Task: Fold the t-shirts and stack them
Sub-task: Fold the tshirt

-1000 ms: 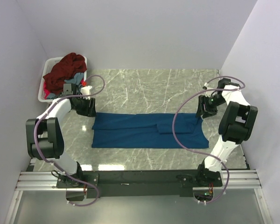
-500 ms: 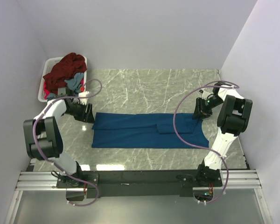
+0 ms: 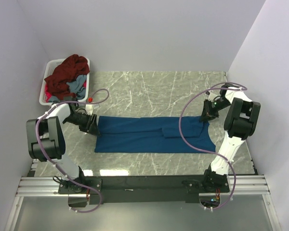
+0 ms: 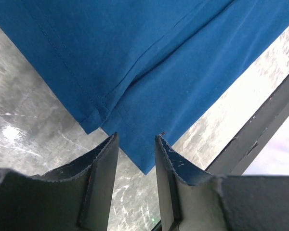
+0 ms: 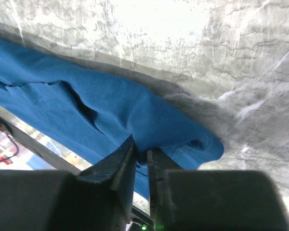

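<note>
While the deep blue short-sleeved cloth t-shirt (image 3: pixel 154 135) lies as a long flat band across the middle of the grey marbled table top (image 3: pixel 149 86), the step in hand appears to be taking hold of its two ends for the next fold. The right gripper (image 5: pixel 140 144) has its claw nearly shut, with a ridge of the blue cloth pinched between the fingers at the shirt's right far corner. The left gripper (image 4: pixel 136 139) has its claw partly open, a clear gap between the fingers. It hangs over the shirt's left end, where only a corner tip of cloth shows in the gap. To do this well, the left claw likely needs to go deeper over the hem, so that every layer sits between the pads before closing. Both arms should then rise together and evenly, keeping the band taut to prevent sagging or twisting. The dark maroon cloth t-shirt (image 3: pixel 67 72) waits heaped in the white plastic basket (image 3: pixel 47 67) at the table's far left corner.
</note>
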Tool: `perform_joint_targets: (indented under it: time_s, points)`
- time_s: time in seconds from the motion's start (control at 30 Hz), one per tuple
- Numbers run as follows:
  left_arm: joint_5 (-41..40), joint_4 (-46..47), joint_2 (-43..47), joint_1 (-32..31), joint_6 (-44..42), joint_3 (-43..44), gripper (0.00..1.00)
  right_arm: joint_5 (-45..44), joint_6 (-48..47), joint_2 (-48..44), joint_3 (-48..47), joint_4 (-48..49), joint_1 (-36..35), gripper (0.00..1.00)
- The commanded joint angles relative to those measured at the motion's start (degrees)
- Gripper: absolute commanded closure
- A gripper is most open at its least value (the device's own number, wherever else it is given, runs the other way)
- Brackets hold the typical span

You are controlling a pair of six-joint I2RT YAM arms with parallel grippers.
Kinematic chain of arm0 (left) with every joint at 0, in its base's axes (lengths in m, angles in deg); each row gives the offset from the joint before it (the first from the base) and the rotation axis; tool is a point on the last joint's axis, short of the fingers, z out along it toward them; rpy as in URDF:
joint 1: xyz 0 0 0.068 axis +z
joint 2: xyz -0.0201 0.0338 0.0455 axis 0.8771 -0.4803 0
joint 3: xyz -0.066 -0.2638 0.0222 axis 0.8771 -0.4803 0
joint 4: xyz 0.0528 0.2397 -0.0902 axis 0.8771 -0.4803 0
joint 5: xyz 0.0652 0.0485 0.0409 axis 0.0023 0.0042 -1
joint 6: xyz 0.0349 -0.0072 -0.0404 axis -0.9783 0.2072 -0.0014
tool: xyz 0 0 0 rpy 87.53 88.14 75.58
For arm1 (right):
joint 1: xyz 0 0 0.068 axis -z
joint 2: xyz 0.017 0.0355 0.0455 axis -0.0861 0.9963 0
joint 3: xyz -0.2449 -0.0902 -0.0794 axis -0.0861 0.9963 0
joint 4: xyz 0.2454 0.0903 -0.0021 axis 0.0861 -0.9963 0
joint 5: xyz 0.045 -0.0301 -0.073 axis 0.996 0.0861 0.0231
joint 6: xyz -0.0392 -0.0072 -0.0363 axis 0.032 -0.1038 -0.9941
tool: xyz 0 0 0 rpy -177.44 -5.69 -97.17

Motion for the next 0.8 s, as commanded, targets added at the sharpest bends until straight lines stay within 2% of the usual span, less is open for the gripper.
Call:
perform_joint_targets:
  time_s: [0.0, 0.03, 0.07, 0.17, 0.3, 0.6, 0.73, 0.77]
  points:
    - [0.2, -1.8, -1.1, 0.0, -3.5, 0.5, 0.58, 0.1, -0.3, 0.6, -2.4, -1.5, 0.0, 0.77]
    - [0.1, -1.8, -1.3, 0.1, -3.7, 0.4, 0.58, 0.0, -0.4, 0.3, -2.2, -1.8, 0.1, 0.68]
    - [0.1, -1.6, -1.3, -0.1, -4.0, 0.4, 0.57, -0.1, -0.5, 0.1, -1.9, -1.9, 0.1, 0.55]
    - [-0.2, -0.9, -1.5, -0.5, -4.0, -0.1, 0.57, -0.3, -1.2, -1.8, -0.1, -2.9, 0.2, 0.46]
    - [-0.9, 0.6, -1.6, -1.5, -4.1, -1.3, 0.56, -0.8, -1.2, -3.9, 3.3, -2.5, 0.3, 0.48]
    - [-2.6, 5.4, -1.7, -1.7, -2.5, -4.0, 0.55, -1.1, -0.5, -2.3, 5.4, 0.0, 0.2, 0.5]
    - [-3.0, 6.7, -3.0, -1.8, -1.8, -4.1, 0.55, -1.5, -1.0, -1.6, 5.6, 0.0, 0.2, 0.61]
    - [-3.1, 7.0, -3.2, -1.8, -1.6, -4.0, 0.56, -1.9, -1.1, -1.5, 5.6, -0.1, 0.4, 0.69]
